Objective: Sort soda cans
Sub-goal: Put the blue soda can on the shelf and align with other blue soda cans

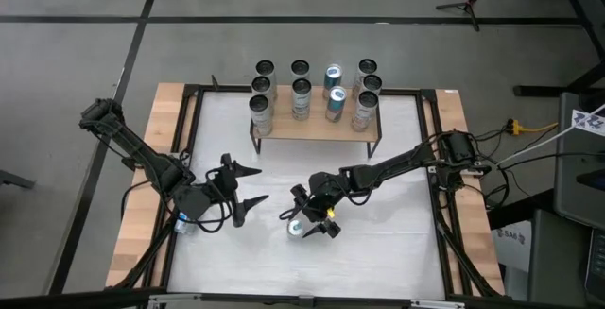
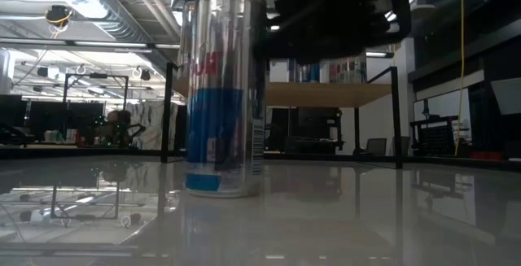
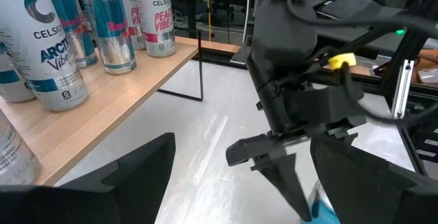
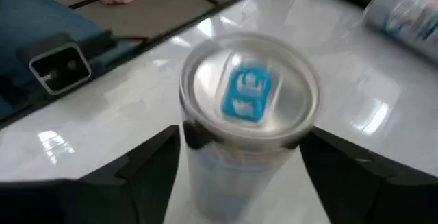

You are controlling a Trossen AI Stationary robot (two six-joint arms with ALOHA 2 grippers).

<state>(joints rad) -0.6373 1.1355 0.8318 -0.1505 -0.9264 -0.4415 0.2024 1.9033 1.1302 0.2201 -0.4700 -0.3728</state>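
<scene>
A slim silver and blue soda can stands upright on its base on the white table; its top with a blue tab shows in the right wrist view and the high view. My right gripper is open, reaching toward it at a slant, one finger on either side of its upper wall; I cannot tell whether they touch it. My left gripper is open and empty, left of it, facing my right gripper. Several more cans stand on a wooden rack at the far side.
Another can lies on its side by my left arm near the table's left edge; it also shows in the right wrist view. A black frame borders the table. White table surface lies open toward the near edge.
</scene>
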